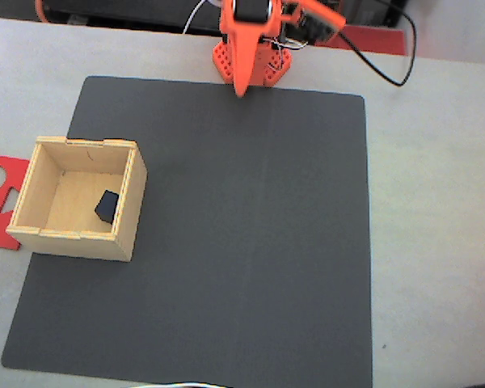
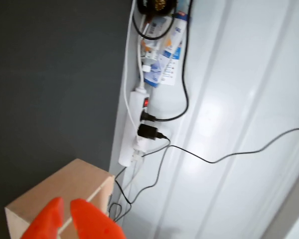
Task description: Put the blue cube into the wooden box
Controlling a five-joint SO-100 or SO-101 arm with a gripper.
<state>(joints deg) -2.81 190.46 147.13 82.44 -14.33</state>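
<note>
Cube status: your small dark navy-blue cube [image 1: 107,207] sits inside the square open-topped box of pale plywood [image 1: 126,212], on its floor, tight to the right wall as the fixed view shows it, and it looks tilted rather than flat. The box stands on the left part of the dark grey square mat [image 1: 250,242], near its left edge. A flat red cut-out sheet [image 1: 0,202] lies on the pale table [image 1: 436,242] just left of the box, partly behind it.

The orange two-finger gripper [image 1: 242,90] is at the top of the fixed view, folded down by the orange arm base [image 1: 271,69], well apart from the box. In the wrist view its orange fingertips [image 2: 92,219] stand nearly together with a thin gap, nothing between them. That view also shows a white power strip [image 2: 132,129] with black cables [image 2: 229,155] and the pale wooden box [image 2: 65,194].
</note>
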